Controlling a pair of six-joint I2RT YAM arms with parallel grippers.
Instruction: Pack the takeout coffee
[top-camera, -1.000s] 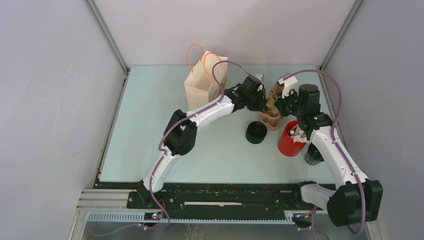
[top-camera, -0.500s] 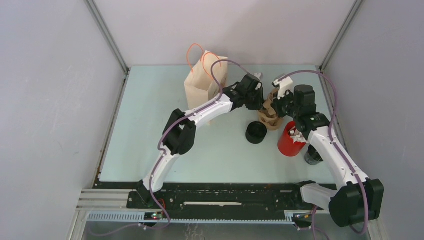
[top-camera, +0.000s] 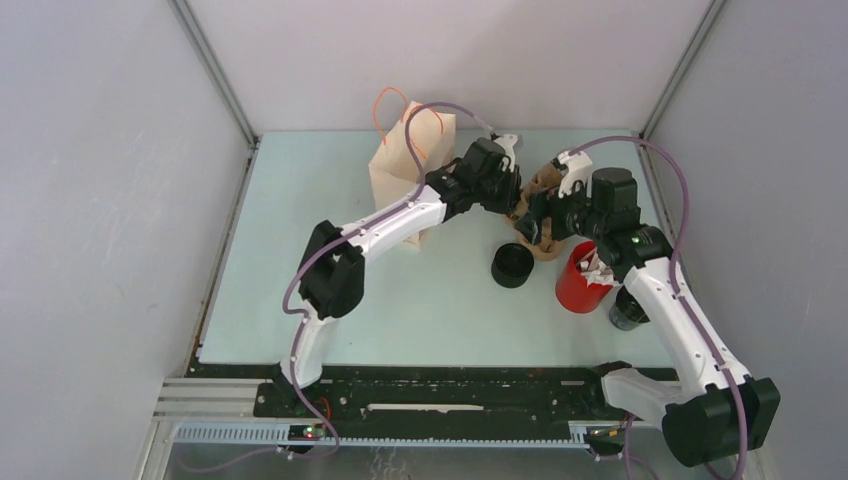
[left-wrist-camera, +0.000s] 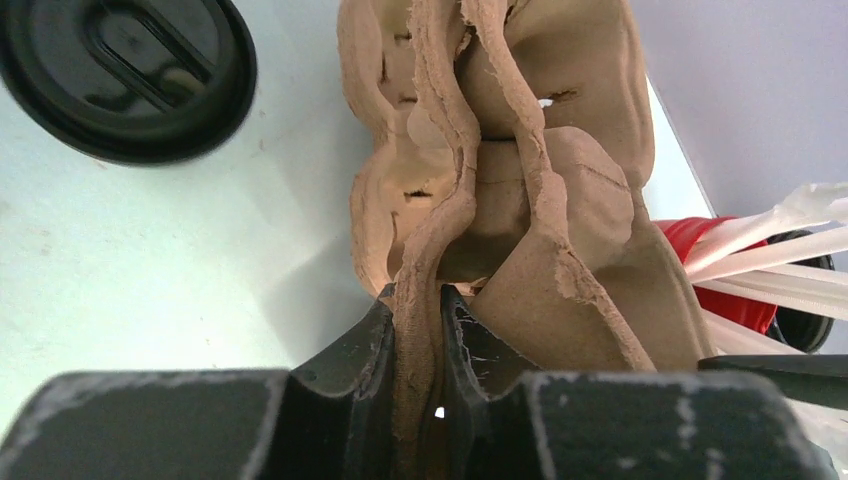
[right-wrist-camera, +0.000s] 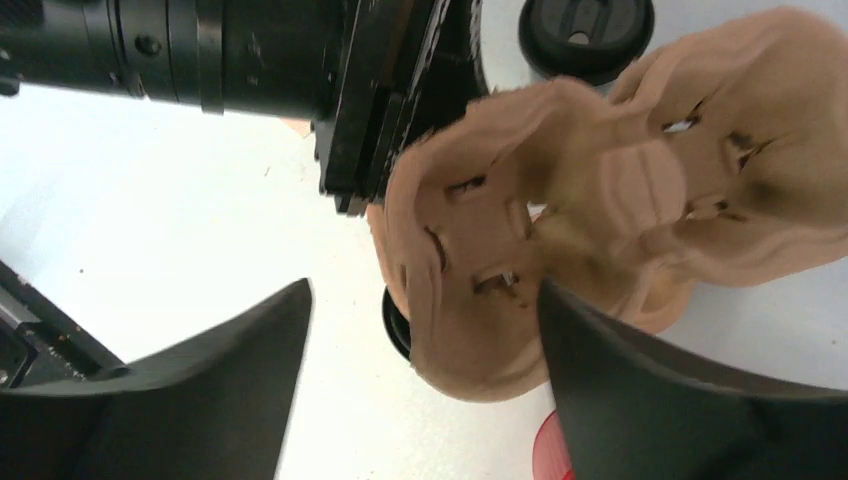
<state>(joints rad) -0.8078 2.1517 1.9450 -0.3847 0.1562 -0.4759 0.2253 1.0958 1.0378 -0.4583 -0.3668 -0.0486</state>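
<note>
The takeout coffee (top-camera: 512, 266) is a black-lidded cup on the table, just back-left of the carrier; its lid fills the upper left of the left wrist view (left-wrist-camera: 125, 70). The brown pulp cup carrier (top-camera: 546, 246) stands on edge between both grippers. My left gripper (top-camera: 513, 200) is shut on the carrier's thin rim (left-wrist-camera: 418, 295). My right gripper (top-camera: 535, 213) is open, its jaws (right-wrist-camera: 425, 290) spread wide around the carrier's lower lobe (right-wrist-camera: 560, 230). Neither gripper touches the coffee.
A brown paper bag (top-camera: 408, 160) with orange handles stands upright at the back left of the carrier. A red cup (top-camera: 580, 282) of white sticks (left-wrist-camera: 790, 255) sits right of a short black cup, with another dark cup (top-camera: 627, 313) just beyond it.
My right gripper has opened from shut, letting go of the carrier. The left arm has swung slightly left and keeps its hold on the carrier's rim.
</note>
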